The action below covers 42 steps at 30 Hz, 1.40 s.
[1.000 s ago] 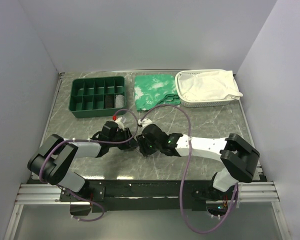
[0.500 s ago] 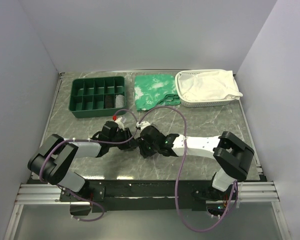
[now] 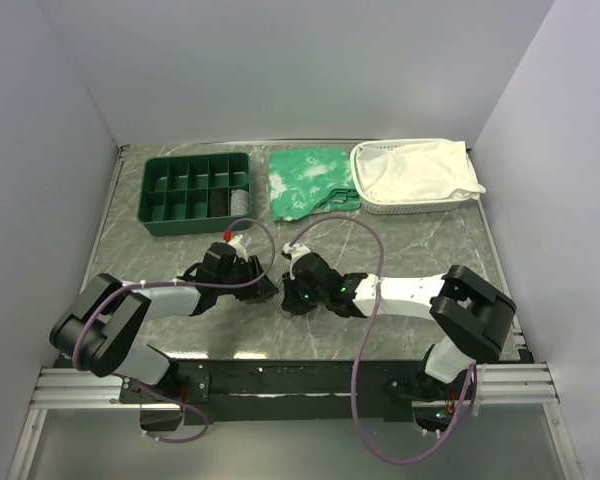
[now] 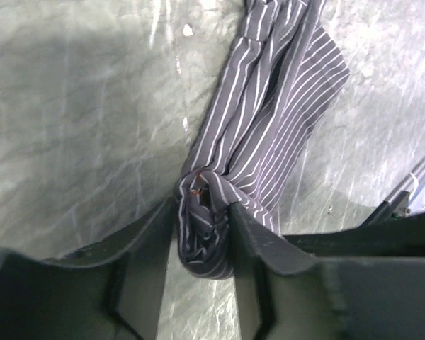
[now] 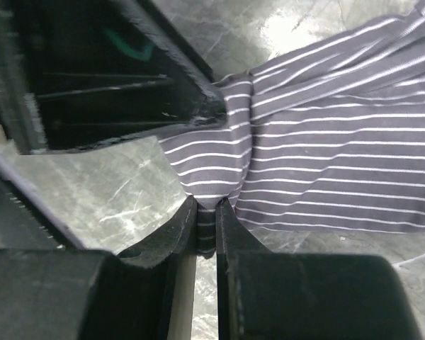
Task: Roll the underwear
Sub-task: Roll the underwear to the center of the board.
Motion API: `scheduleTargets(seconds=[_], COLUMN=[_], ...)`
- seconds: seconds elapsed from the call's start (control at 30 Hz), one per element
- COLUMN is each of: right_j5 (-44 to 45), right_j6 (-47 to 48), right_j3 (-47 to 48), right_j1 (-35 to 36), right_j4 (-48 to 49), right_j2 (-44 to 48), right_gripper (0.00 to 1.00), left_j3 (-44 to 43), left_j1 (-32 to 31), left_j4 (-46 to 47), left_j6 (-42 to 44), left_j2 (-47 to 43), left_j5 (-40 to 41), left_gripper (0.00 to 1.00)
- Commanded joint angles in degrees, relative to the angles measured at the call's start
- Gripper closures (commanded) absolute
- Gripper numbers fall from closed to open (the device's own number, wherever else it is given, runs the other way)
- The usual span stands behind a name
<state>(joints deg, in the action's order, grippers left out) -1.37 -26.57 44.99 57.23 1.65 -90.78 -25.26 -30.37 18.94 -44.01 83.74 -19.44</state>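
Still, the underwear (image 4: 283,85) is being clamped by the right gripper only, and the left gripper (image 4: 202,221) is being opened around it; the arms are being shifted only slightly, so rolling is barely being advanced.

Underwear (image 4: 262,127): soft grey cloth, fine pale pinstripes, matt, creased. Tabletop (image 4: 78,142): marble-look grey surface, smooth, glossy with glare. Left gripper (image 4: 202,212) and right gripper (image 5: 206,212): matt black plastic, slightly grainy. Tray (image 3: 195,190): dark green plastic, slight sheen. Green cloth (image 3: 310,180) and white cloth (image 3: 415,170): matt fabric. Basket (image 3: 420,208): white perforated plastic.
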Motion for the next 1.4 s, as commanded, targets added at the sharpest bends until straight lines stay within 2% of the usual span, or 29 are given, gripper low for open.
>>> scheduleTargets(seconds=[0.0,0.33,0.5,1.0,1.37], right_j5=[-7.85,-17.79,-19.81,-20.96,-22.19], right_j6=[-5.33,-9.29,-11.40,-16.59,-14.39], right_j3=[-4.82,-9.39,-11.33,-9.49,-7.64], right_j1=[-2.65,-8.80,-11.08,-15.31,-15.66], right_j4=[6.78,13.29,15.66,13.82,12.15], right_j2=[2.80,2.10,1.57,-6.77,-8.18], right_gripper=[0.91,0.92,0.94,0.96,0.94], left_j3=[-0.32,-0.32,1.96,8.20,6.80], left_j1=[-0.30,-0.30,-0.30,-0.48,-0.48], left_j4=[-6.19,-9.62,-7.52,6.10,11.74], left_j6=[1.21,0.50,0.94,3.40,2.52], left_j2=[-3.49,-12.63,-16.06,-11.33,-7.11], left_j5=[5.28,9.95,8.81,0.63,-1.66], left_gripper=[0.53,0.36,0.31,0.29,0.29])
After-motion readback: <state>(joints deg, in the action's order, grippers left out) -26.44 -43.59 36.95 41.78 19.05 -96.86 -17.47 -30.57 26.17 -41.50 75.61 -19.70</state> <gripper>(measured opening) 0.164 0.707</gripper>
